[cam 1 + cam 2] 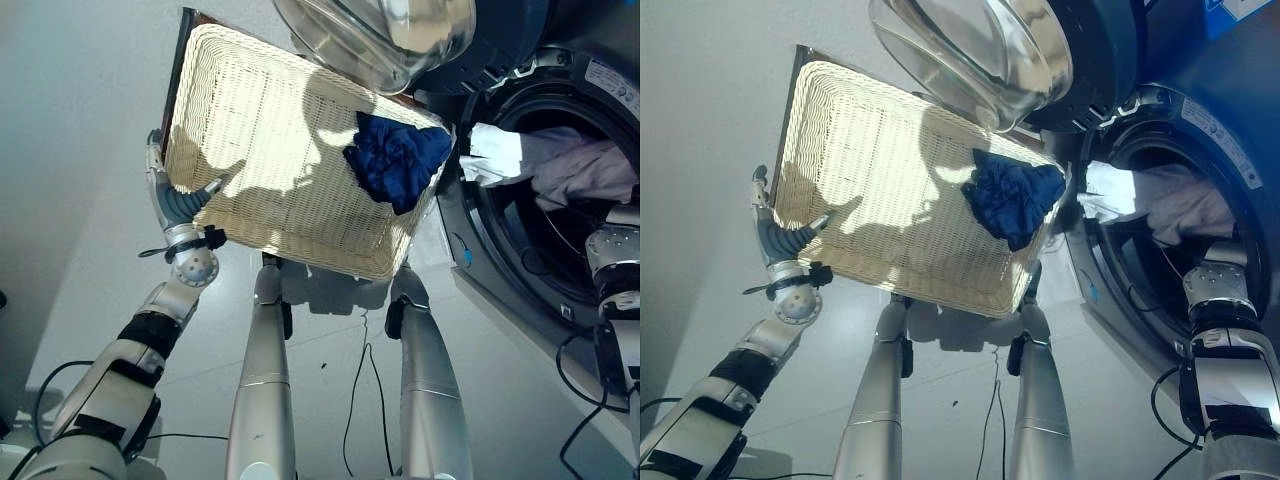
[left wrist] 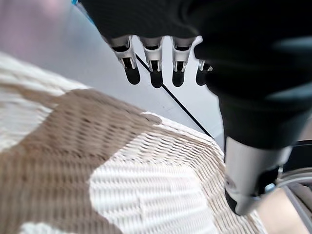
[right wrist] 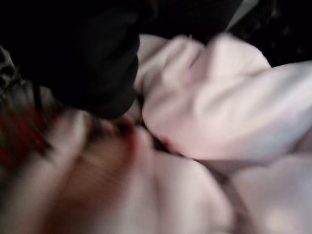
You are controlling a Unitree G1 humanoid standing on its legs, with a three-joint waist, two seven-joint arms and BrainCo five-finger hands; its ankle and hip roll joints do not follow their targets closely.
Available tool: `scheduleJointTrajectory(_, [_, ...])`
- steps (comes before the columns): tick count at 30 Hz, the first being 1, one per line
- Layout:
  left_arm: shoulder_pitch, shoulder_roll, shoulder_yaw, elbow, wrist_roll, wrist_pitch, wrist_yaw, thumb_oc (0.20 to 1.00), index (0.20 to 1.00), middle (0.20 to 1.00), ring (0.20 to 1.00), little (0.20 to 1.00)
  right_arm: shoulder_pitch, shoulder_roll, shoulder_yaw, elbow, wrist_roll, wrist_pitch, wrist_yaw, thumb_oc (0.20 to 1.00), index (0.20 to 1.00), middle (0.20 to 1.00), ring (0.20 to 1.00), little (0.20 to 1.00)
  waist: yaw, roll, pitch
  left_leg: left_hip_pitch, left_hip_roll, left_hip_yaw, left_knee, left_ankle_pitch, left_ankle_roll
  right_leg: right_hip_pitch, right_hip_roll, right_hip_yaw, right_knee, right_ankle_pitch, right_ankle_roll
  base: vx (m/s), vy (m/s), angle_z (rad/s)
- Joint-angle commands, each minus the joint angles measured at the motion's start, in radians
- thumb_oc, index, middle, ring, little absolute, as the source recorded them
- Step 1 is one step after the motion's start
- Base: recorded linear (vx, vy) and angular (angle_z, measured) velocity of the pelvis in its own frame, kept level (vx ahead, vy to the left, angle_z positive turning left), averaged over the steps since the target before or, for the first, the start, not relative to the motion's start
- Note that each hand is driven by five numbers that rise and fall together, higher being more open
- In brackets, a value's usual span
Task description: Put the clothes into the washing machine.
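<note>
Your left robot hand (image 1: 178, 205) sits at the left edge of the wicker basket (image 1: 260, 150), fingers spread wide, so it is not clamped on the basket, which is tilted toward the machine. In the left wrist view the fingers (image 2: 155, 73) are apart and clear of the rim, with the woven floor beside them. The basket is stiff and light, and the weave gives good purchase, so a rim hold should serve.

Further right, the dark blue garment (image 1: 397, 160) lies bunched in the basket's right corner, right beside the washing machine (image 1: 560, 200). Expect it to be soft, limp and light. It will sag and trail when lifted and may catch on the wicker or the door seal. Take it at the thickest part of the bunch, gathering several folds at once instead of pinching an edge.

The glass door (image 1: 375, 35) hangs open above the basket. On the right, white and pale clothes (image 1: 545, 165) already fill the drum mouth, one white piece spilling over the rim. Your right arm reaches into the drum, and the right wrist view shows pale cloth (image 3: 204, 117) pressed close. You cannot tell whether that robot hand's fingers are apart or closed.
</note>
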Motion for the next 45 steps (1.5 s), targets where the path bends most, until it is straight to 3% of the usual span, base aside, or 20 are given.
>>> scheduleJointTrajectory(1, [-0.034,0.054,0.048,0.018,-0.02,-0.035,-0.04,1.0,1.0,1.0,1.0,1.0,0.039,-0.352,-0.089,-0.008,-0.048,0.048,0.037,1.0,1.0,1.0,1.0,1.0,-0.054,-0.095,-0.022,0.003,-0.072,-0.034,0.034,-0.015,0.08,0.079,0.062,-0.099,-0.051,0.065,0.03,0.04,-0.051,0.0])
scheduleJointTrajectory(2, [-0.047,0.052,0.047,0.024,-0.013,-0.039,-0.055,1.0,1.0,1.0,1.0,1.0,0.042,-0.348,-0.065,0.065,0.002,0.159,0.121,1.0,1.0,1.0,1.0,1.0,-0.046,-0.096,-0.022,0.001,-0.079,-0.038,0.033,-0.014,0.082,0.079,0.059,-0.101,-0.055,0.067,0.03,0.02,-0.041,0.02])
scheduleJointTrajectory(4, [-0.055,0.053,0.044,0.025,-0.005,-0.041,-0.061,1.0,1.0,1.0,1.0,1.0,0.039,-0.349,-0.04,0.114,0.014,0.231,0.17,1.0,1.0,1.0,1.0,1.0,-0.04,-0.094,-0.022,0.0,-0.081,-0.038,0.029,-0.013,0.082,0.079,0.057,-0.106,-0.058,0.068,0.03,0.02,-0.055,0.08])
scheduleJointTrajectory(5, [-0.061,0.049,0.037,0.022,0.002,-0.041,-0.063,1.0,1.0,1.0,1.0,1.0,0.033,-0.341,0.002,0.161,-0.054,0.329,0.235,1.0,1.0,1.0,1.0,1.0,-0.034,-0.089,-0.022,-0.001,-0.086,-0.042,0.022,-0.009,0.083,0.078,0.054,-0.112,-0.062,0.072,0.031,0.03,-0.069,0.15])
scheduleJointTrajectory(7, [-0.077,0.046,0.027,0.012,0.006,-0.026,-0.071,1.0,1.0,1.0,1.0,1.0,0.019,-0.315,0.067,0.185,-0.035,0.409,0.264,1.0,1.0,1.0,1.0,1.0,-0.025,-0.083,-0.022,-0.007,-0.097,-0.047,0.021,-0.007,0.085,0.071,0.051,-0.117,-0.066,0.076,0.03,0.03,-0.068,0.16])
scheduleJointTrajectory(11, [-0.116,0.044,-0.003,0.015,-0.004,-0.007,-0.077,1.0,1.0,1.0,1.0,1.0,-0.038,-0.282,0.172,0.237,-0.211,0.518,0.224,1.0,1.0,1.0,1.0,1.0,-0.015,-0.074,-0.022,-0.014,-0.11,-0.053,0.023,-0.011,0.092,0.065,0.047,-0.125,-0.071,0.081,0.031,0.01,-0.057,0.07])
scheduleJointTrajectory(12, [-0.12,0.043,-0.004,0.013,-0.003,-0.005,-0.079,1.0,1.0,1.0,1.0,1.0,-0.048,-0.277,0.196,0.244,-0.301,0.557,0.191,1.0,1.0,1.0,1.0,1.0,-0.013,-0.073,-0.022,-0.018,-0.111,-0.052,0.027,-0.012,0.092,0.061,0.046,-0.127,-0.07,0.082,0.032,0.0,-0.029,0.09])
scheduleJointTrajectory(13, [-0.139,0.032,-0.027,0.01,0.002,-0.001,-0.074,1.0,1.0,1.0,1.0,1.0,-0.117,-0.271,0.314,0.266,-0.622,0.687,0.139,1.0,1.0,1.0,1.0,1.0,-0.007,-0.066,-0.022,-0.029,-0.115,-0.056,0.03,-0.01,0.095,0.053,0.042,-0.131,-0.07,0.087,0.032,0.0,-0.032,0.07])
scheduleJointTrajectory(14, [-0.146,0.025,-0.037,0.007,0.006,0.005,-0.072,1.0,1.0,1.0,1.0,1.0,-0.139,-0.266,0.34,0.278,-0.659,0.706,0.138,1.0,1.0,1.0,1.0,1.0,-0.003,-0.063,-0.022,-0.032,-0.116,-0.057,0.031,-0.01,0.097,0.051,0.04,-0.134,-0.069,0.086,0.034,0.0,-0.034,0.05])
scheduleJointTrajectory(19, [-0.181,0.012,-0.06,-0.002,0.01,0.001,-0.108,1.0,1.0,1.0,1.0,1.0,-0.247,-0.225,0.449,0.257,-0.833,0.725,0.102,1.0,1.0,1.0,1.0,1.0,0.002,-0.043,-0.022,-0.045,-0.122,-0.054,0.026,-0.009,0.101,0.038,0.035,-0.14,-0.069,0.084,0.037,-0.01,0.022,0.04])
scheduleJointTrajectory(29, [-0.195,-0.032,-0.079,0.012,0.022,-0.014,-0.119,1.0,1.0,1.0,1.0,1.0,-0.122,-0.092,0.431,-0.032,-1.065,0.58,-0.01,1.0,1.0,1.0,1.0,1.0,-0.025,-0.016,-0.022,-0.055,-0.122,-0.02,0.019,-0.009,0.101,0.008,0.031,-0.121,-0.058,0.071,0.04,-0.02,0.058,0.01])
scheduleJointTrajectory(37, [-0.195,-0.081,-0.066,0.034,0.051,-0.016,-0.107,1.0,1.0,1.0,1.0,1.0,0.024,0.03,0.432,-0.221,-1.181,0.57,0.01,1.0,1.0,1.0,1.0,1.0,-0.05,-0.007,-0.022,-0.063,-0.117,0.006,0.015,-0.004,0.096,-0.017,0.035,-0.1,-0.043,0.062,0.036,-0.01,0.065,-0.03])
scheduleJointTrajectory(45, [-0.186,-0.132,-0.045,0.061,0.083,-0.035,-0.066,1.0,1.0,1.0,1.0,1.0,0.145,0.157,0.442,-0.3,-1.265,0.494,0.027,1.0,1.0,1.0,1.0,1.0,-0.07,0.005,-0.022,-0.07,-0.11,0.028,0.009,0.006,0.09,-0.038,0.045,-0.079,-0.031,0.052,0.026,-0.01,0.043,-0.05])
